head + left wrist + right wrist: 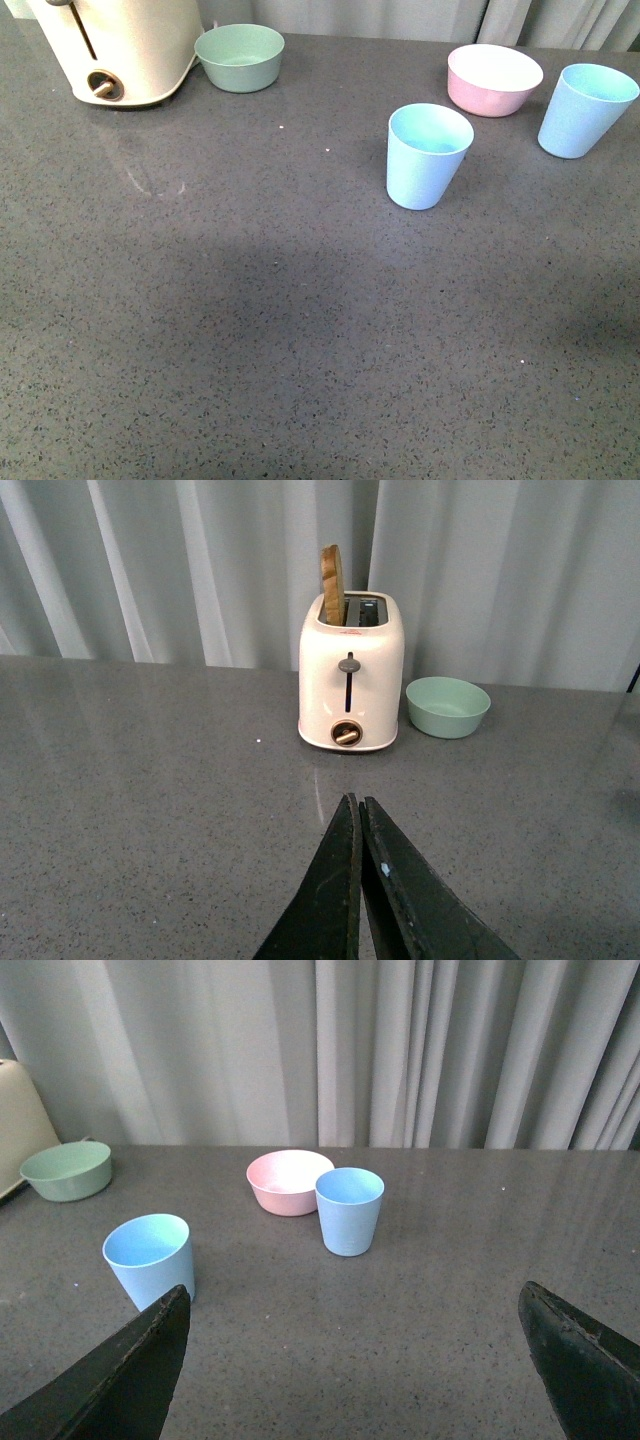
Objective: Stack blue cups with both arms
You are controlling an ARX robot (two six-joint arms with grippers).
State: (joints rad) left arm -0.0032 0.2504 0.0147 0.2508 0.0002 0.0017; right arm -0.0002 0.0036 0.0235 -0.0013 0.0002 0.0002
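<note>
Grey speckled countertop, no arm in the front view. Nearer blue cup sits right of centre in the upper half of the front frame: upright, mouth up, long axis vertical, base on the counter, narrow end down. It appears to lean slightly in the frame, probably from the camera angle. Farther blue cup is at the upper right edge of the front frame, also upright with its mouth up and its long axis vertical. The two cups stand well apart and are not nested. Pink bowl sits between them and a little further back, near the farther cup; contact cannot be told from the front view, but the right wrist view shows the cup in front of the bowl. Green bowl is at upper left of the front frame, just beside a cream toaster cut off by the top left corner. In the left wrist view the left gripper has its black fingers pressed together with only a hairline seam between them, holding nothing, above bare counter and aimed toward the toaster. A brown slice stands up from one toaster slot. In the right wrist view the right gripper is spread wide, fingertips far apart, nothing between them but counter. Both cups stand beyond it, untouched. Pale curtain hangs behind.
</note>
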